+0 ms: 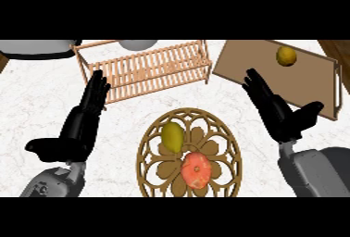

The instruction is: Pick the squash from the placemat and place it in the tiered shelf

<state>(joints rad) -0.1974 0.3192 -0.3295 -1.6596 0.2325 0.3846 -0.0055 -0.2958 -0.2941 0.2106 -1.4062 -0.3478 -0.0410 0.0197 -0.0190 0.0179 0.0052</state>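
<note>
Basically nothing is grasped yet. The squash (172,136), yellow-green and oblong, lies on the round wooden openwork placemat (222,134) in its upper left part, long axis running roughly away from the robot, tilted slightly. Just below and right of it on the same placemat sits an orange-red round fruit (196,169), close to the squash; I cannot tell if they touch.

The right hand (277,111) hovers right of the placemat, fingers straight and spread, thumb out to the right, holding nothing. The squash lies to its left and somewhat nearer the robot. The left hand (85,118) is on the other side, left of the placemat, fingers straight and pointing away, thumb out to the left, also empty. Both are about equally far from the squash; the left hand is nearer the goal.

The tiered shelf (147,69), a slatted wooden rack, stands beyond the placemat at upper centre, nothing visible on its slats. A wooden tray (259,69) at upper right holds a small yellow fruit (286,56). A grey bowl (138,44) and a grey pan-like item (34,48) sit at the top edge.

Judgement: whichever hand goes in must come down across the squash's short axis and avoid nudging the red fruit.
</note>
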